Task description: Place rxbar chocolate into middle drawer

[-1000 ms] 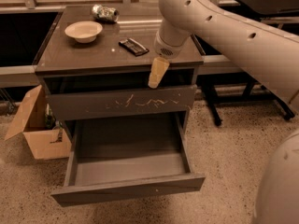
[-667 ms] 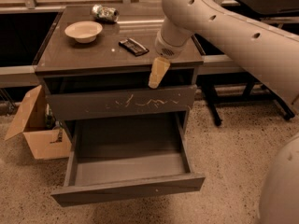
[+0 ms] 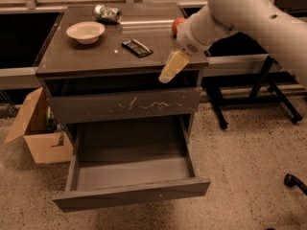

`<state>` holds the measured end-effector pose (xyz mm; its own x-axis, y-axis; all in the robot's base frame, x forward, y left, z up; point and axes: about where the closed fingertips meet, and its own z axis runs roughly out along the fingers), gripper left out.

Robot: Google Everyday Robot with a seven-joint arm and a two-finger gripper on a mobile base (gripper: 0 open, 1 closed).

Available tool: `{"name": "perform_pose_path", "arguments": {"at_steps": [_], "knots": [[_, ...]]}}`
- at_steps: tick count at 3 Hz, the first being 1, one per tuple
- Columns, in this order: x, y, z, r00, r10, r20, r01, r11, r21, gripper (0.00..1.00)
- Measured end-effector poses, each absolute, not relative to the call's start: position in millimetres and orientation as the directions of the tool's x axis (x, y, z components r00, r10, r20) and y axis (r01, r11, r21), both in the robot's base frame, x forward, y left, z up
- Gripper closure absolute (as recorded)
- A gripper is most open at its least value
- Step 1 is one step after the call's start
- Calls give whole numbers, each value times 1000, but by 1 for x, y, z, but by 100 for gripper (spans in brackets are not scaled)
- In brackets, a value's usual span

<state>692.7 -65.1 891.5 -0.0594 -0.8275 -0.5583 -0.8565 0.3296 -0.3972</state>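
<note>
A: Entry one, rxbar chocolate (image 3: pixel 136 48)?

B: Flat on cabinet top (image 3: pixel 96 59), mid-surface, right of bowl (image 3: pixel 85 31), nearer the front than silver can (image 3: pixel 106 13). Same spot as a second ago.

A: Middle drawer (image 3: pixel 129 195)?

B: Pulled well out beneath scratched drawer front (image 3: pixel 124 104). Unchanged.

A: Gripper (image 3: pixel 167 74)?

B: Tilted, hanging over the top's front right edge, above the scratched front, apart from the bar. Shifted slightly up and rightward since earlier. Open or closed: cannot tell.

A: Further changes?

B: Red round object (image 3: pixel 177 25) now exposed at right rear, beside the arm. Cardboard box (image 3: pixel 36 128) on floor at left, as before
</note>
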Motion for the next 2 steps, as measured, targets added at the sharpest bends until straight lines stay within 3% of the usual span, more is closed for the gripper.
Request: {"name": "perform_pose_path", "arguments": {"at_steps": [2], "knots": [[694, -101, 915, -68, -637, -768, -848, 443, -292, 0]]}}
